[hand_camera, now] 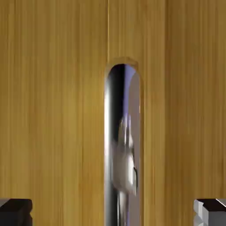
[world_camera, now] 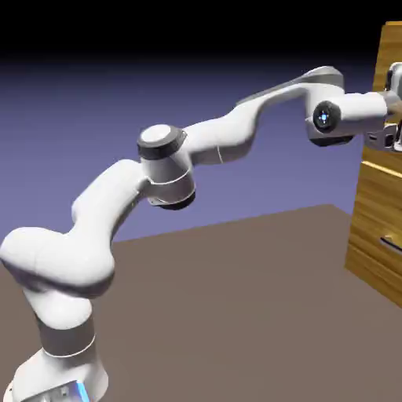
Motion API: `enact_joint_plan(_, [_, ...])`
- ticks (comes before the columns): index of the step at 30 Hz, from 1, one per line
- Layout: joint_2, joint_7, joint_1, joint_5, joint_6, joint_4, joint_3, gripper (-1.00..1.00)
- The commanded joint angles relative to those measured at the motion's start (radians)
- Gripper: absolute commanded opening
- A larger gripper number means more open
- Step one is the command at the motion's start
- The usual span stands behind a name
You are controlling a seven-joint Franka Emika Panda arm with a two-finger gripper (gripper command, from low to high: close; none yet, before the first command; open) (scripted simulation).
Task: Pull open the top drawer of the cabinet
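Observation:
The cabinet point(world_camera: 375, 228), golden-brown with wood grain, stands at the exterior view's right edge, partly cut off. My arm reaches across to its upper part, and my gripper point(world_camera: 395, 137) is right at the top drawer point(world_camera: 389, 51). In the hand view the top drawer point(hand_camera: 53, 110) fills the picture with wood grain. Its silver handle point(hand_camera: 115, 145) runs up the middle, from the bottom edge to a rounded end. My gripper point(hand_camera: 113, 212) is open: the two grey fingertips point(hand_camera: 15, 211) sit far apart at the bottom corners, with the handle between them, untouched.
A lower drawer front carries its own silver bar handle point(world_camera: 390, 242) below my hand. The brown table point(world_camera: 235, 314) spreads between the robot's base and the cabinet. My forearm hangs well above the table.

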Motion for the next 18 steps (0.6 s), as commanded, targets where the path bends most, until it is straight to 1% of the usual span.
enact_joint_plan(1, [-0.01, 0.023, -0.024, -0.006, 0.009, 0.036, -0.001, 0.0])
enact_joint_plan(5, [-0.049, 0.111, -0.118, -0.027, 0.046, 0.178, -0.004, 0.0])
enact_joint_plan(6, [-0.049, 0.111, -0.118, -0.027, 0.046, 0.178, -0.004, -1.0])
enact_joint_plan(7, [-0.049, 0.111, -0.118, -0.027, 0.046, 0.178, -0.004, -1.0])
enact_joint_plan(18, [0.016, -0.095, 0.139, 0.055, -0.078, -0.22, -0.039, -1.0])
